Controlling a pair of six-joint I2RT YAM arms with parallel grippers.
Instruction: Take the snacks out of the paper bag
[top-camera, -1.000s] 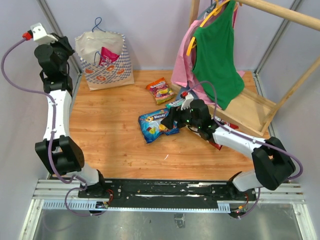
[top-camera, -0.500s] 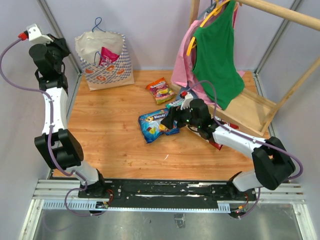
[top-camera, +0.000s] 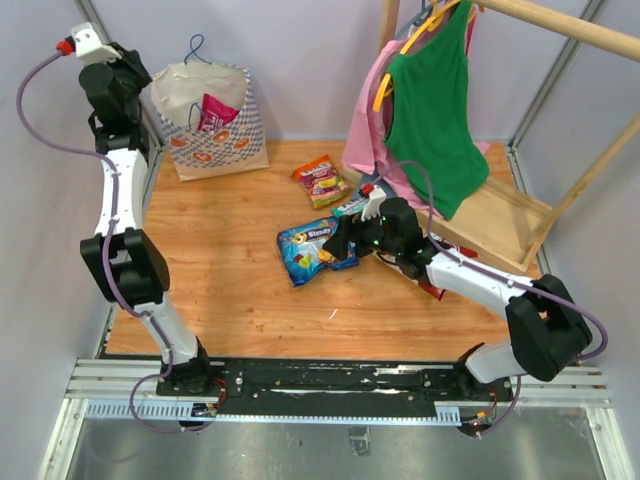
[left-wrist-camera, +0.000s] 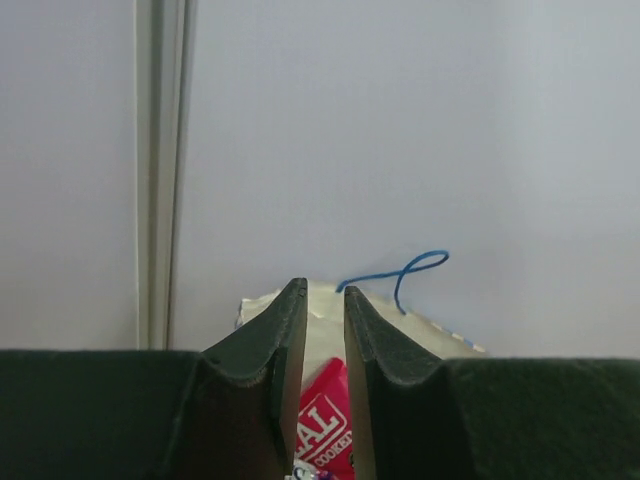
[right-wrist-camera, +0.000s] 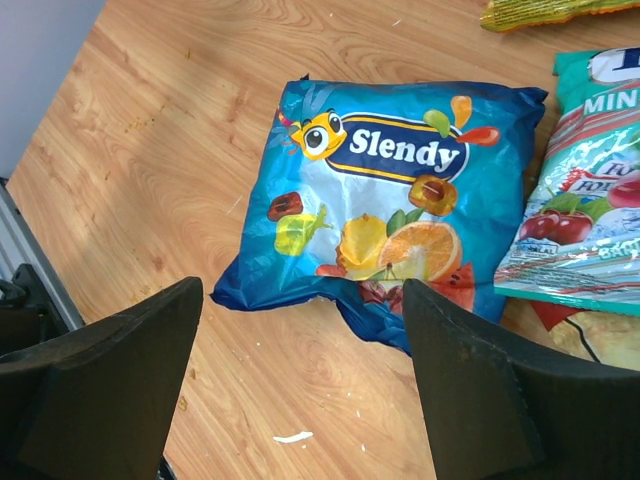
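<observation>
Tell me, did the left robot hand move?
Yes. In the overhead view the left gripper moved up the picture and slightly right, ending level with the paper bag's top.

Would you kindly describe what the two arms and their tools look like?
Both the left arm and right arm have white links between bulky black joints, with a lilac cable looped alongside each. Each wrist carries a white block with a red tip. The left tool and right tool have dark, matte, wedge-shaped fingers.
</observation>
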